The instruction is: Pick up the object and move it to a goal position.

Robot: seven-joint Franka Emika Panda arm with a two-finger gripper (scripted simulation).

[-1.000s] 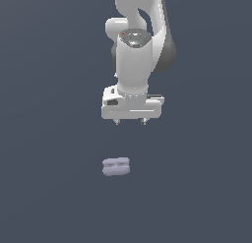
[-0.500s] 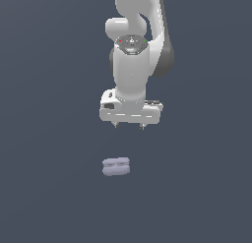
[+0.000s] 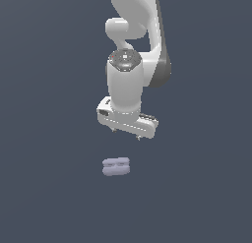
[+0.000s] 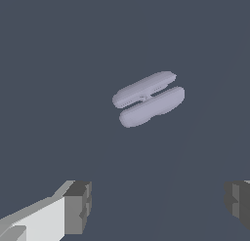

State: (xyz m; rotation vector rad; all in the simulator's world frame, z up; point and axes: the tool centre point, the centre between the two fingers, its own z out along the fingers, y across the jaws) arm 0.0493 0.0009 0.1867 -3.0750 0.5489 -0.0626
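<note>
Small pale lavender-grey rounded blocky object (image 3: 116, 166) with two short dark slots lies on the flat dark slate-grey floor (image 3: 44, 188), nearest the exterior camera. Above and behind it hangs the white two-fingered gripper (image 3: 126, 134), apart from it, empty; wrist view shows grey fingertips (image 4: 78, 206) spread wide. White jointed robot arm (image 3: 135, 50) rises behind.

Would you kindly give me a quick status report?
Pincer open, empty, above the floor. Object lies below it, untouched. Nothing in the way.
</note>
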